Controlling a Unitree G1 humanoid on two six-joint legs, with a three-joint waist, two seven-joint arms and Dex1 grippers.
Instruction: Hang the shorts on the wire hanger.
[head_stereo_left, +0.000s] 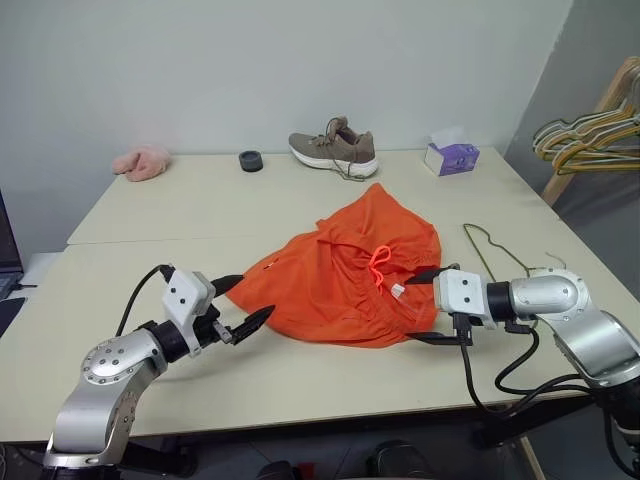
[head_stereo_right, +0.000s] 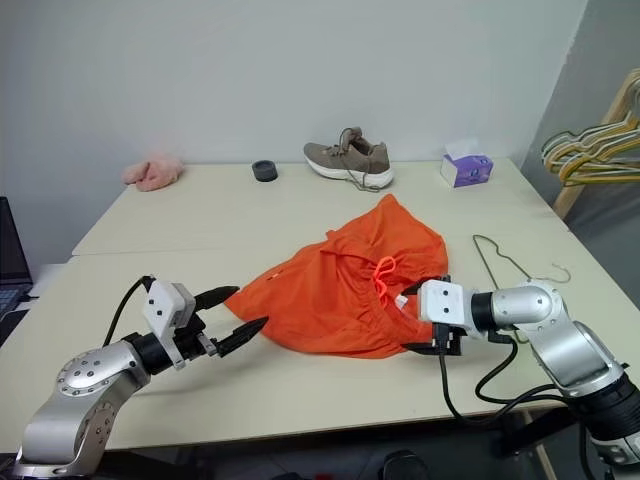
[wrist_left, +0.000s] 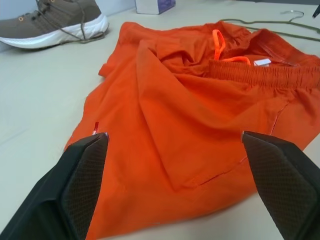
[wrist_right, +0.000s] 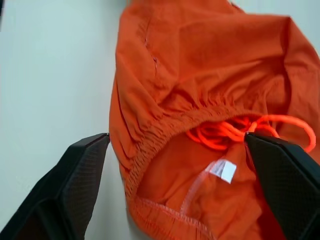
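Note:
Crumpled orange shorts (head_stereo_left: 345, 285) lie in the middle of the table, waistband, orange drawstring and white label (wrist_right: 222, 170) turned toward the right. The thin olive wire hanger (head_stereo_right: 510, 258) lies flat on the table just right of the shorts, its hook toward the table's right edge. My left gripper (head_stereo_left: 252, 298) is open at the shorts' left hem, a little off the cloth. My right gripper (head_stereo_left: 421, 306) is open at the waistband side, one finger above and one below the cloth's edge, and it grips nothing.
Along the back edge of the table (head_stereo_left: 200, 380) are a pink fluffy item (head_stereo_left: 142, 162), a small black ring (head_stereo_left: 251, 160), a brown sneaker (head_stereo_left: 335, 148) and a purple tissue box (head_stereo_left: 451, 156). A bunch of coloured hangers (head_stereo_left: 590, 135) hangs beyond the table's right side.

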